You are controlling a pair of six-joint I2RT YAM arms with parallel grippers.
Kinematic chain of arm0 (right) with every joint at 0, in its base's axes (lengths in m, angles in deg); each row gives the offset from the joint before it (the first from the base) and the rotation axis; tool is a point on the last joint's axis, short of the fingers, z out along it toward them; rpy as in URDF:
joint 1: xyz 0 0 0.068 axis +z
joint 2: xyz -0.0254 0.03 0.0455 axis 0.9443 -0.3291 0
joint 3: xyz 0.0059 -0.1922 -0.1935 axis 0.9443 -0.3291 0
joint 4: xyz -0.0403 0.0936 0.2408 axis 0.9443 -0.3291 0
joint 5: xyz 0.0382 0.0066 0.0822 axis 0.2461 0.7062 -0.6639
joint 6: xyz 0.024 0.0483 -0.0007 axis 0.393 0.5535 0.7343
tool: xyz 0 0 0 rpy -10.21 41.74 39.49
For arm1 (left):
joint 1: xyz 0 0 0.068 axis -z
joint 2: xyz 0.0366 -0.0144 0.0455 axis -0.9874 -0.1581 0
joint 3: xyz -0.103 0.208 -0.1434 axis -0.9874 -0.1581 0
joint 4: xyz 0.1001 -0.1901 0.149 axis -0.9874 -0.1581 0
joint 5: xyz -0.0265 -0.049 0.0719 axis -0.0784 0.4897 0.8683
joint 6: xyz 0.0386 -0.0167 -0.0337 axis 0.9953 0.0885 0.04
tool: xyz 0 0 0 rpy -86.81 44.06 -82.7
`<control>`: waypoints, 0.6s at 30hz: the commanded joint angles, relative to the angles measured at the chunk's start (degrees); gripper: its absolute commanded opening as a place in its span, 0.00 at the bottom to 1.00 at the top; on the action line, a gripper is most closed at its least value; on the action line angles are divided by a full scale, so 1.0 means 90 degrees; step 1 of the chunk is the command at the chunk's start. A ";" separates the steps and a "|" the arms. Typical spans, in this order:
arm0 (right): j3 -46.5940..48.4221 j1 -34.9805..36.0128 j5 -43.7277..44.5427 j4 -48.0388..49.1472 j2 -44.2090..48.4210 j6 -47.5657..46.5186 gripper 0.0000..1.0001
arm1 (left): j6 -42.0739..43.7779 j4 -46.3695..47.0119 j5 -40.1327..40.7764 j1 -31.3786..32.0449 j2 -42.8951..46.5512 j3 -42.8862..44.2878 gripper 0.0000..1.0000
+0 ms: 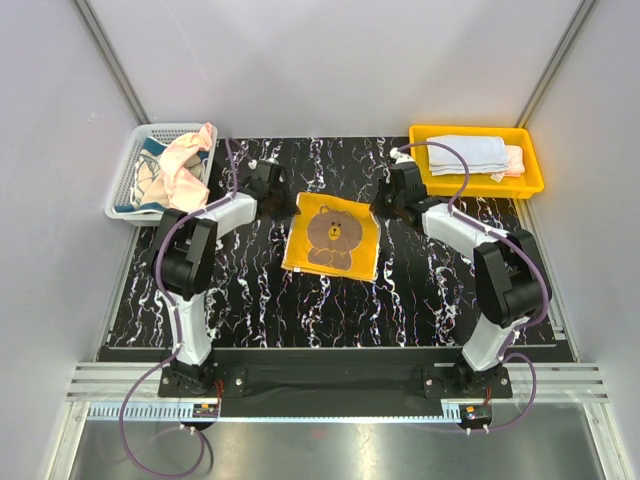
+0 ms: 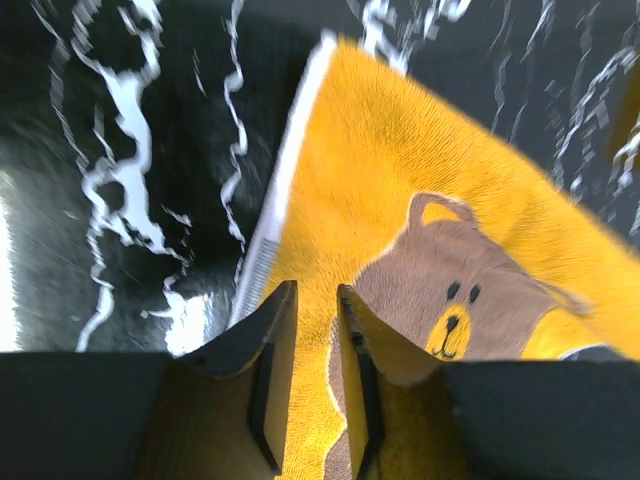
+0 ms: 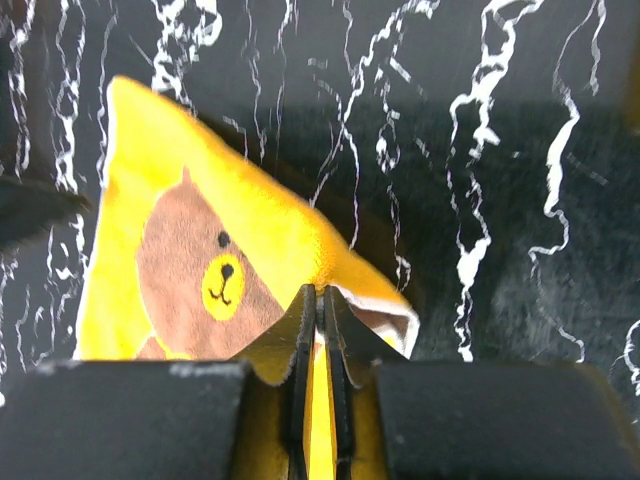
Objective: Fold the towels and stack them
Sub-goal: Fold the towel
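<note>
A yellow-orange towel with a brown bear lies spread on the black marbled table. My left gripper is over its far left corner. In the left wrist view the jaws stand a little apart, with the towel flat below them and nothing pinched. My right gripper is at the far right corner. In the right wrist view it is shut on the towel's edge, and the corner is raised and curled. A pink towel hangs over the basket.
A white mesh basket at the far left holds the pink towel and a cream-teal one. A yellow tray at the far right holds a folded white/pale blue towel on a pink one. Grey walls enclose the table.
</note>
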 commanded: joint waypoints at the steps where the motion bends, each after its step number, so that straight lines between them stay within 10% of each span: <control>1: -0.0091 0.0158 -0.0092 0.0414 0.0382 -0.0006 0.12 | -0.0111 -0.0025 0.0011 -0.0262 0.0466 0.0229 0.31; 18: -0.0677 0.0675 0.0084 0.0873 0.0597 -0.0006 0.12 | 0.0386 -0.1030 -0.0380 -0.0448 -0.0939 0.2270 0.54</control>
